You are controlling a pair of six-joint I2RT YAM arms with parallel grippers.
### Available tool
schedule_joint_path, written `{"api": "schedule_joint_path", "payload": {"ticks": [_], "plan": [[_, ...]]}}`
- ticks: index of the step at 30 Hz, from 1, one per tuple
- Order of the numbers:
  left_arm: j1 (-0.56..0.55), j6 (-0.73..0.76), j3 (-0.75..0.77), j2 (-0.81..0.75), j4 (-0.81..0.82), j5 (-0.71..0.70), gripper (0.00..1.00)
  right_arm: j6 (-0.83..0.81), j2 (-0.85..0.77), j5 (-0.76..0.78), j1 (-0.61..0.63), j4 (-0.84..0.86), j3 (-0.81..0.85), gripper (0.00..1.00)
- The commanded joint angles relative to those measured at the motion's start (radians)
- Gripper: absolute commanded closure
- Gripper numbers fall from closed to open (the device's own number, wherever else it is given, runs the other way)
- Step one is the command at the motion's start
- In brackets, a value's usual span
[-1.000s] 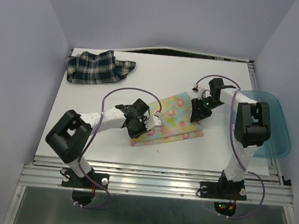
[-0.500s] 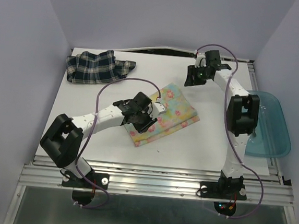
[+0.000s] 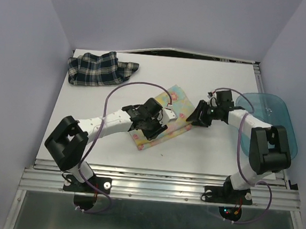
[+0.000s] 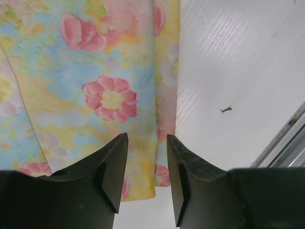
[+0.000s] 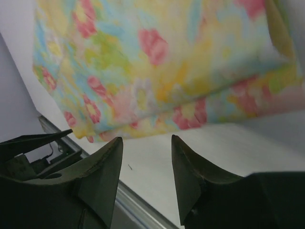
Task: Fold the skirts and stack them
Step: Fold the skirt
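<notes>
Top external, we see the folded floral skirt (image 3: 178, 103) mid-worktop (image 3: 203, 151), left end effector (image 4: 147, 143) released over its edge, right end effector (image 5: 145, 138) released just beside it, plaid skirt (image 3: 100, 70) crumpled far-left.

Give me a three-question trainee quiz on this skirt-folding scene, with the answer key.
1. True or false: the plaid skirt lies stacked on the floral skirt.
2. Which skirt do both wrist cameras show? A) the plaid skirt B) the floral skirt C) neither skirt
3. Fill in: the left gripper and the right gripper each stand ____, with nothing between the fingers.
Key: 1 false, the two skirts lie apart; 2 B; 3 open.
</notes>
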Motion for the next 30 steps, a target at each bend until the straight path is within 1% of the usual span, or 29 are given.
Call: {"api": "schedule_joint_path", "payload": {"ticks": [1,4,6,8,11,12,15,17,20,22,23,25,28,30], "plan": [[-0.024,0.002,-0.020,0.030,0.014,-0.035,0.52,0.195,-0.035,-0.064,0.003,0.185,-0.173,0.50],[-0.025,-0.004,-0.020,0.073,0.025,-0.047,0.53,0.156,0.000,-0.040,0.003,0.184,-0.192,0.54],[-0.025,-0.013,-0.015,0.097,0.028,-0.044,0.53,0.133,0.033,-0.018,0.003,0.176,-0.174,0.56],[-0.025,-0.021,-0.004,0.108,0.034,-0.026,0.53,0.115,0.109,0.000,0.003,0.176,-0.129,0.58],[-0.027,-0.027,0.020,0.134,0.037,-0.010,0.54,0.107,0.194,0.017,0.003,0.179,-0.040,0.59],[-0.027,-0.033,0.028,0.151,0.037,-0.010,0.53,0.115,0.251,0.029,0.003,0.188,-0.016,0.60],[-0.025,-0.039,0.062,0.188,0.039,0.004,0.56,0.119,0.351,0.055,0.003,0.214,0.090,0.64],[-0.025,-0.047,0.086,0.203,0.047,0.016,0.57,0.116,0.395,0.075,0.003,0.216,0.194,0.69],[-0.025,-0.061,0.117,0.232,0.054,0.022,0.58,0.116,0.454,0.095,0.003,0.216,0.296,0.71],[-0.025,-0.077,0.150,0.242,0.051,0.014,0.59,0.115,0.463,0.101,0.003,0.201,0.359,0.68],[-0.024,-0.084,0.160,0.238,0.050,0.010,0.58,0.110,0.451,0.103,0.003,0.189,0.369,0.60],[-0.021,-0.106,0.175,0.209,0.050,-0.009,0.58,0.101,0.398,0.118,0.003,0.150,0.359,0.53],[-0.014,-0.134,0.175,0.162,0.047,-0.041,0.57,0.144,0.321,0.146,0.003,0.126,0.259,0.49],[-0.016,-0.148,0.175,0.146,0.034,-0.056,0.57,0.211,0.250,0.114,0.003,0.148,0.186,0.49]]}}
